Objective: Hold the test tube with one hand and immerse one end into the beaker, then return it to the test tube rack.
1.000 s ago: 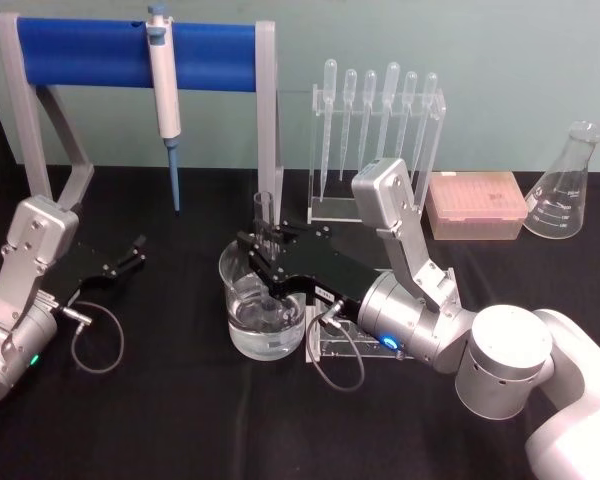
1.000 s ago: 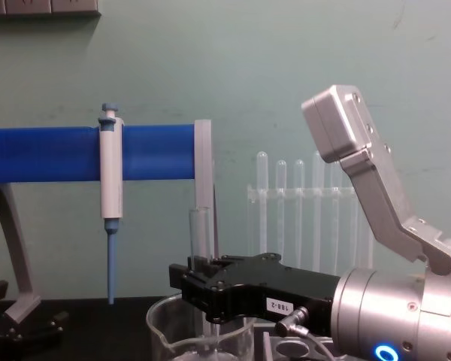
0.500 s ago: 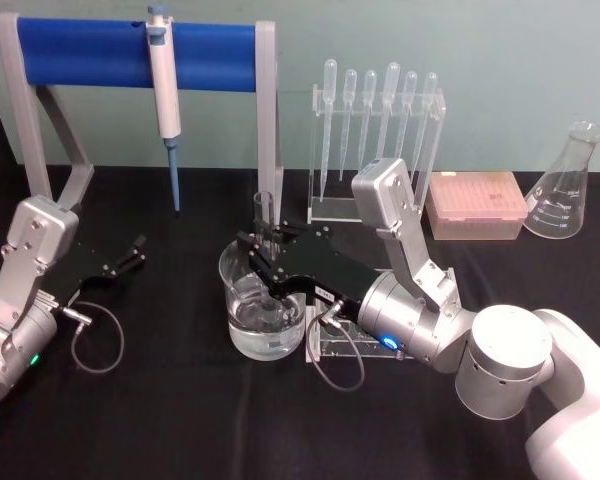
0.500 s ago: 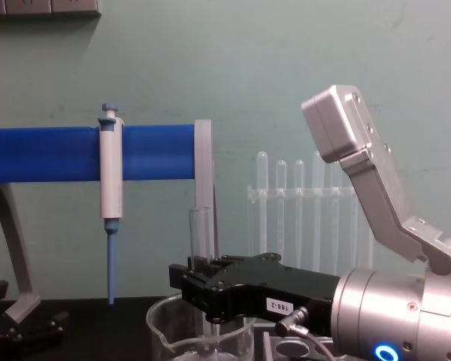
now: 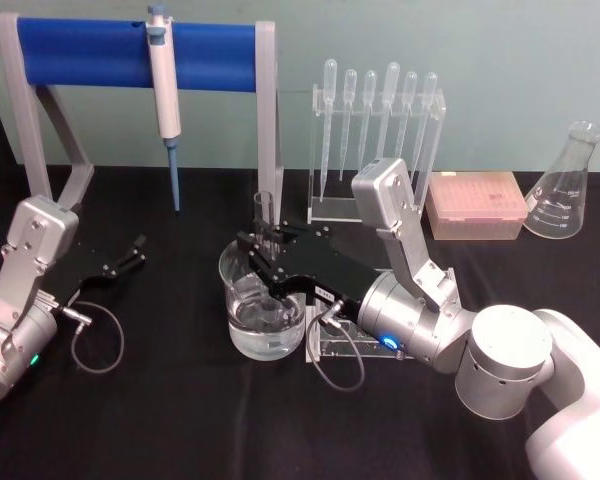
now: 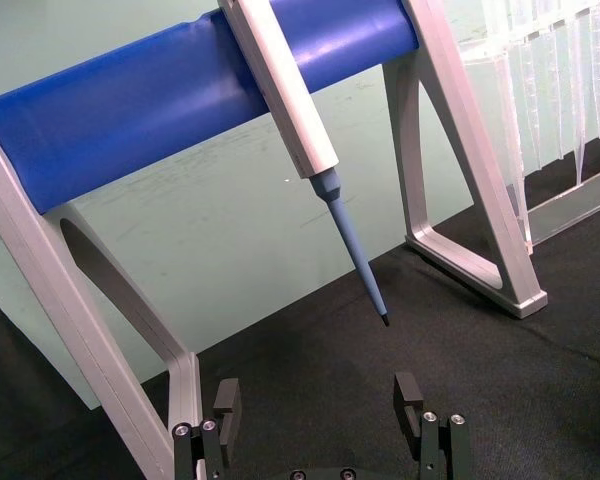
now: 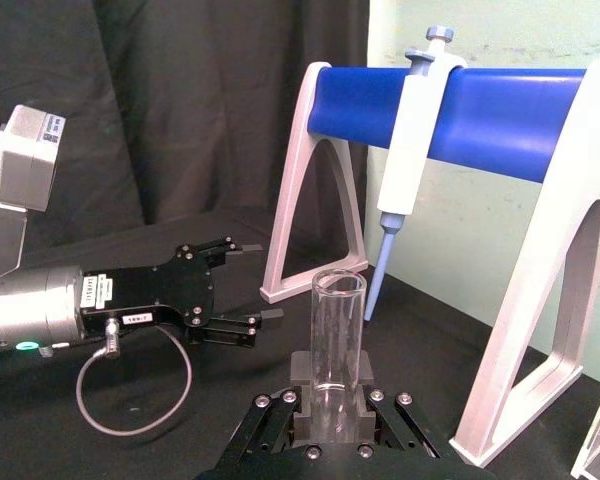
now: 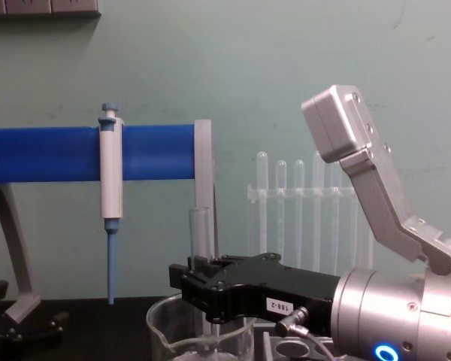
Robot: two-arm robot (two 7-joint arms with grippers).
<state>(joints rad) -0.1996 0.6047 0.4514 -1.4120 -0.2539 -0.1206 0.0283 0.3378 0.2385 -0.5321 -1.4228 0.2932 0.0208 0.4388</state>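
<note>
The test tube [image 5: 264, 208] stands upright over the beaker [image 5: 242, 330], which holds clear liquid. My right gripper [image 5: 261, 256] is shut on the tube at mid-height, just above the beaker's rim. In the chest view the test tube [image 8: 198, 229] rises above the right gripper [image 8: 186, 280], and its lower part passes below the rim of the beaker [image 8: 161, 331]. The right wrist view shows the open top of the test tube [image 7: 337, 325] rising above the fingers [image 7: 298, 372]. My left gripper [image 5: 128, 256] is held open above the table at the left, also seen as the left gripper [image 6: 318, 400].
A white-and-blue pipettor [image 5: 164, 90] hangs from the blue-barred stand [image 5: 80, 52] behind the beaker. A rack of plastic pipettes [image 5: 378, 130], a pink tip box [image 5: 477, 205] and a conical flask [image 5: 567, 185] stand at the back right. A clear rack [image 5: 332, 345] sits under my right wrist.
</note>
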